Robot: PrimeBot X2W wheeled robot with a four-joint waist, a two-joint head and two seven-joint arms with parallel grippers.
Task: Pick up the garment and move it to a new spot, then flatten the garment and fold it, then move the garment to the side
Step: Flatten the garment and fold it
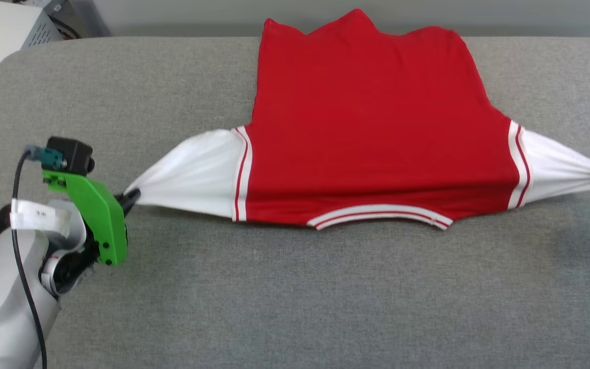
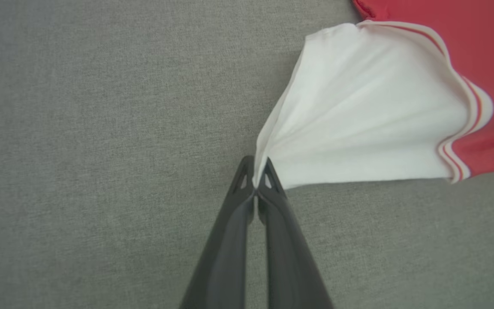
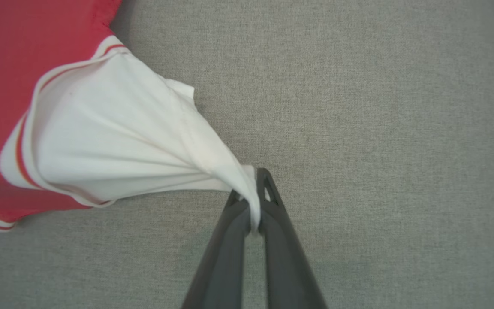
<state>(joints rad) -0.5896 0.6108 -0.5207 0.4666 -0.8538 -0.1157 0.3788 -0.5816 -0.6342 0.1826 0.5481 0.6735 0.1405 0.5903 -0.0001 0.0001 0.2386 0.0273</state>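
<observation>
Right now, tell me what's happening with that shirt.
The robot holds the red T-shirt with white short sleeves spread between both arms on the grey fabric-covered surface. Its left gripper is shut on one sleeve's tip, its right gripper on the other's, each sleeve drawn to a point. The shirt lies plain side up, collar nearest the robot, not yet folded.

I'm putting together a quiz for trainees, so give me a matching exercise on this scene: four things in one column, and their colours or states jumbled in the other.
1 shirt body
2 sleeves
3 collar
4 table

A grey
B red-and-white striped
C plain red
D white, stretched outward

Pairs: 1-C, 2-D, 3-B, 4-A
</observation>
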